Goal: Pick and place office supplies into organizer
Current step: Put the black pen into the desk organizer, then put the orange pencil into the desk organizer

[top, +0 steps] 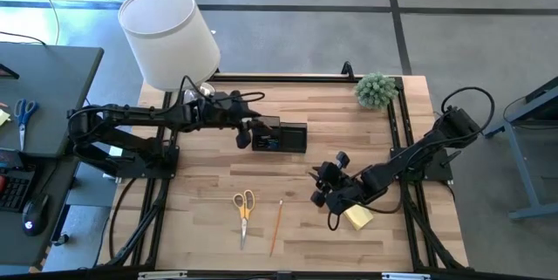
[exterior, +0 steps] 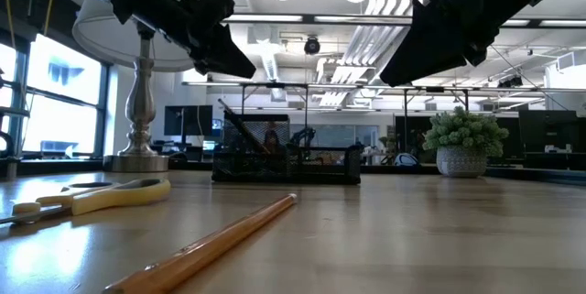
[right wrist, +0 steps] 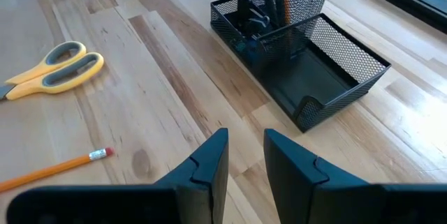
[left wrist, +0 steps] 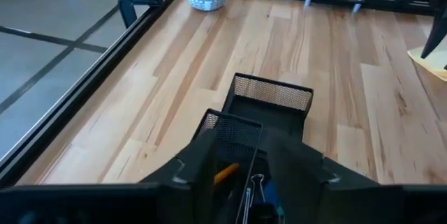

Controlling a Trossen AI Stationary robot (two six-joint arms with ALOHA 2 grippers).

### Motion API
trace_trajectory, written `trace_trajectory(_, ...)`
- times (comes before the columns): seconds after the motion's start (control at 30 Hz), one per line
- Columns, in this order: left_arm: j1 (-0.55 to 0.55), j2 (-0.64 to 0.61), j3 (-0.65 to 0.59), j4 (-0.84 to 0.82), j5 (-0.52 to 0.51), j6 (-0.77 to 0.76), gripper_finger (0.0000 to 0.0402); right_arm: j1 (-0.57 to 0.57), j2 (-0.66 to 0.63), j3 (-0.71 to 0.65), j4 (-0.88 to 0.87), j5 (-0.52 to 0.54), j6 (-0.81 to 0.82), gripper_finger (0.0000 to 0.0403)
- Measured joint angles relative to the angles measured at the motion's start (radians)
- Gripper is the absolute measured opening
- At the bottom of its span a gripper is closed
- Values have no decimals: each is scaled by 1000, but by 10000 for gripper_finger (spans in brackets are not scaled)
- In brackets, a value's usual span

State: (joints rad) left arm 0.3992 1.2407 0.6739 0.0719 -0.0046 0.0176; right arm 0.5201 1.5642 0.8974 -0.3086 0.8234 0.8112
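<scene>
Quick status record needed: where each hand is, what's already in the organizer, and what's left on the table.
left hand: over the organizer's left end, open, empty
right hand: above bare table right of centre, open, empty
organizer: back centre of the table; holds an orange pencil and metal clips; large tray section empty
yellow-handled scissors: flat on the table, front centre
loose pencil: just right of the scissors
yellow sticky-note pad: on the table beneath the right arm

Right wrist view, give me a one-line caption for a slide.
Open right gripper hovers over the wooden table between a pencil, yellow-handled scissors and the black mesh organizer.
</scene>
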Motion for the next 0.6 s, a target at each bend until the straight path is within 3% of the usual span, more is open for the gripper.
trace_trajectory(0.23,0,-1,0,4,-7,-4,163,0,0,0,0,3,0,85)
trace_trajectory(0.43,-2,-15,25,-3,50,-40,168,-3,0,0,0,3,-7,85)
trace_trajectory(0.6,-41,-43,127,-216,141,-75,158,-32,0,0,44,-82,-42,85)
